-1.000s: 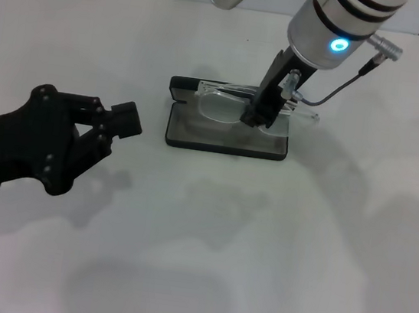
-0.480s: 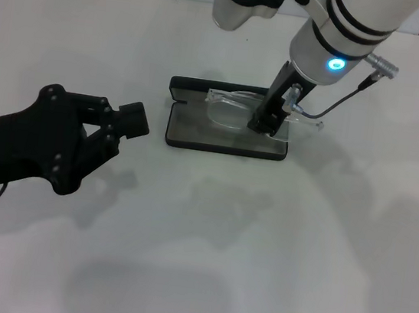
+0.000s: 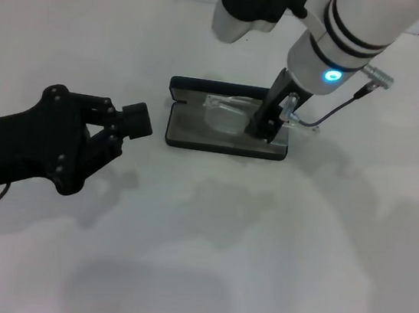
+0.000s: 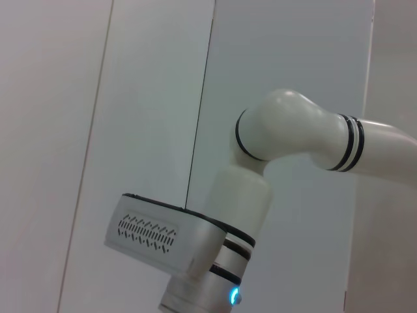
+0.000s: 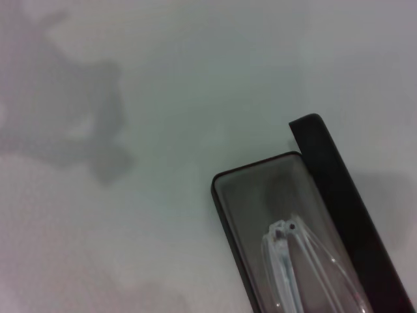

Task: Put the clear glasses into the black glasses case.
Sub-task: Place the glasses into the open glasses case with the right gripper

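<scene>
The black glasses case (image 3: 190, 129) lies open at the table's middle back, with its lid (image 3: 182, 84) raised along the far side. The clear glasses (image 3: 223, 114) hang just above the grey-lined tray, and my right gripper (image 3: 260, 130) is shut on their middle, its fingers reaching down toward the case. The right wrist view shows the tray's left end (image 5: 251, 195), with the folded clear glasses' arms (image 5: 290, 257) above it and the lid (image 5: 335, 189) beside them. My black left gripper (image 3: 134, 119) hovers to the left of the case, apart from it.
The white table (image 3: 274, 250) spreads out around the case, with a tiled wall behind. A grey cable (image 3: 331, 115) loops from the right wrist just above the case's right end. The left wrist view shows only the white right arm (image 4: 287, 140) against the wall.
My right gripper has carried the clear glasses down and slightly left, closer to the case's tray but still above it. My left gripper has drifted a little to the right, toward the case.
</scene>
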Controlling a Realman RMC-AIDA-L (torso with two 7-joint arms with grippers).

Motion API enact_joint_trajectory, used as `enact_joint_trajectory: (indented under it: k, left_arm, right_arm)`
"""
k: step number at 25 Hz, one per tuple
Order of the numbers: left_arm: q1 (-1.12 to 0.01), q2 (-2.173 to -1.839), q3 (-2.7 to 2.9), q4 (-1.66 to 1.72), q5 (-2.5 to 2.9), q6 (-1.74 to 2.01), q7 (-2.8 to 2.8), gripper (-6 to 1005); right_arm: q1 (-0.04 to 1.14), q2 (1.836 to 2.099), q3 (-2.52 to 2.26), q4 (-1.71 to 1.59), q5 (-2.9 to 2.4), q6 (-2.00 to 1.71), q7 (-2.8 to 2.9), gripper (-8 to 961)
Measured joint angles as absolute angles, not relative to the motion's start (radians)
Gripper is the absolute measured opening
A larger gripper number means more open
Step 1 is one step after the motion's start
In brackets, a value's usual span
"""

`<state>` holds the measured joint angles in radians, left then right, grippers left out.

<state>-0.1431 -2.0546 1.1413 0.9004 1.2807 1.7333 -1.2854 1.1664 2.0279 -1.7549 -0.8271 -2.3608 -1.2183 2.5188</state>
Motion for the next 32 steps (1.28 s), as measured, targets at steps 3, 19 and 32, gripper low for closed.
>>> enact_joint_trajectory:
  k: [3,19,32]
  left_arm:
    - [-0.144,-2.055,1.141,0.900,1.285,1.733,-1.285,60]
    - [-0.134,-2.032,1.141,0.908,1.295,1.739,-1.295,60]
    - [-0.135,-2.025,1.036,0.971,1.457,1.744,-1.359,60]
  right_arm:
    - [1.163,2.028,-1.777,-0.831,-2.349,-1.196,2.519,107]
    - [1.161,2.028,-1.837,-0.823,-2.312,-1.124,2.519,105]
    - [1.147,2.028,-1.852,-0.814,-2.307,-1.086,2.519,106]
